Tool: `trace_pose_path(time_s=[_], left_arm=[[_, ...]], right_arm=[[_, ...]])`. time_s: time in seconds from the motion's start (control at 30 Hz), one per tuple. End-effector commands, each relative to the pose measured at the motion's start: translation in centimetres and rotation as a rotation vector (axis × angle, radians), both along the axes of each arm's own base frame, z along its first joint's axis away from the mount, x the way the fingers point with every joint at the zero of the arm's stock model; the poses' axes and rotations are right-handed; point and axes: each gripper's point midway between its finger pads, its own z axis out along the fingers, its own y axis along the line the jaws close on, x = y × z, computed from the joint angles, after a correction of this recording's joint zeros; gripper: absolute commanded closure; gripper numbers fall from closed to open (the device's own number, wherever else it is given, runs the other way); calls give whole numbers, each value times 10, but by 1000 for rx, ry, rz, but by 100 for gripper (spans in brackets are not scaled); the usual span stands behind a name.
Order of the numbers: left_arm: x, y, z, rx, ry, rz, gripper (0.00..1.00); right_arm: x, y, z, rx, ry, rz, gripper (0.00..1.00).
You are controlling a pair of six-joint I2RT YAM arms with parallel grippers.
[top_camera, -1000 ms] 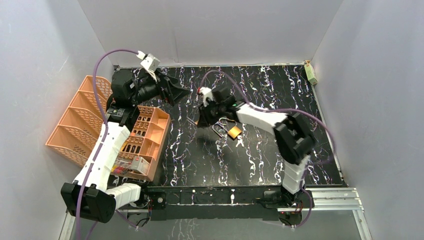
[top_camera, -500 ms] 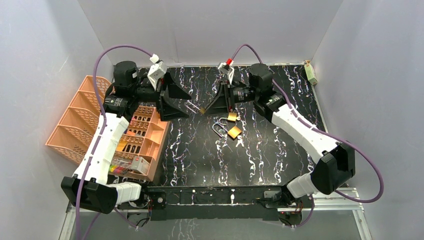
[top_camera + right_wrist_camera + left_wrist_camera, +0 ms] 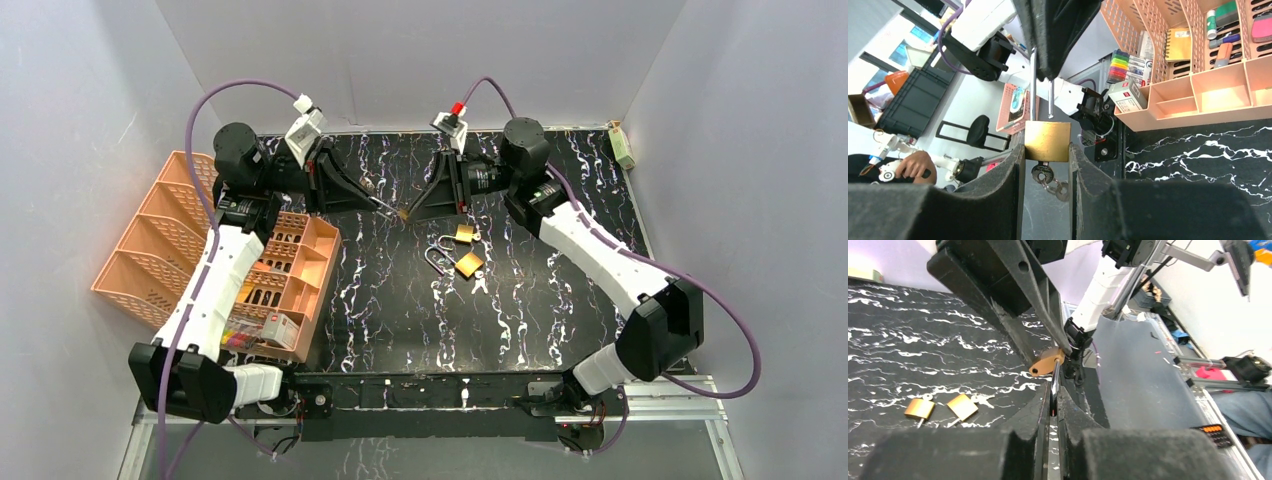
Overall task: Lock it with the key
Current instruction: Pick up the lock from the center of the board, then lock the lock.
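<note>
Held off the worktop: right fingers (image 3: 1003, 190) clamp the padlock (image 3: 1048, 141) body, left fingers (image 3: 1033, 415) pinch its shackle (image 3: 1054, 382); next, seat the shackle and turn the key (image 3: 1040, 174)

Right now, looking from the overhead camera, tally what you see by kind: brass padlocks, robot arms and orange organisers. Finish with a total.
Brass padlocks: 3 (held padlock up between the arms, far padlock and near padlock on the table)
Robot arms: 2 (left arm, right arm)
Orange organisers: 2 (tiered sorter, compartment tray)
Total: 7
</note>
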Motion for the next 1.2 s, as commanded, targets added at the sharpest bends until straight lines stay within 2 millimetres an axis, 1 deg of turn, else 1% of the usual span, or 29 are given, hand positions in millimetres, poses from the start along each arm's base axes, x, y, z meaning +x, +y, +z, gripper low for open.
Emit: trace_pose_path(time_s=[0.0, 0.13, 0.2, 0.23, 0.27, 0.3, 0.33, 0.37, 0.4, 0.43, 0.47, 0.5, 0.53, 0.57, 0.7, 0.77, 0.8, 0.93, 1.03, 1.17], left_arm=[[20, 8, 12, -8, 19, 78, 100], [30, 7, 13, -14, 25, 100, 100], [32, 7, 19, -34, 5, 128, 100], [34, 6, 25, -54, -4, 159, 100], [38, 6, 32, -81, -28, 200, 100], [43, 6, 40, -107, -47, 244, 100], [48, 7, 48, -137, -65, 291, 100], [52, 8, 58, -168, -82, 333, 100], [58, 9, 66, -198, -91, 381, 100], [63, 11, 75, -224, -98, 425, 100], [67, 12, 83, -249, -102, 455, 100], [69, 13, 90, -278, -106, 471, 100], [69, 14, 97, -309, -102, 475, 100], [68, 14, 102, -326, -98, 465, 100], [65, 14, 112, -363, -90, 453, 100], [64, 14, 114, -369, -95, 454, 100], [62, 14, 115, -371, -97, 452, 100], [59, 14, 117, -376, -88, 436, 100], [58, 13, 118, -378, -87, 429, 100], [55, 14, 121, -378, -96, 424, 100]], right_arm=[[0, 0, 29, 64, -45, 28, 100], [3, 2, 31, 49, -29, 35, 100], [7, -1, 39, 49, -50, 20, 62], [14, -6, 46, 61, -75, -15, 46], [23, -12, 54, 79, -106, -79, 35], [33, -21, 64, 105, -152, -161, 28], [43, -28, 74, 136, -213, -263, 18], [54, -36, 83, 161, -319, -392, 16], [61, -45, 91, 186, -408, -520, 10], [63, -55, 102, 254, -499, -633, 4], [59, -67, 108, 341, -559, -721, 2], [53, -82, 118, 459, -615, -804, 1], [45, -93, 126, 559, -660, -850, 1], [43, -97, 128, 603, -693, -864, 1], [44, -75, 136, 610, -796, -767, 3], [47, -64, 138, 617, -815, -722, 7], [47, -60, 143, 619, -826, -701, 10], [56, -40, 145, 598, -847, -645, 19], [60, -29, 144, 586, -847, -616, 23], [57, -19, 146, 590, -843, -566, 27]])
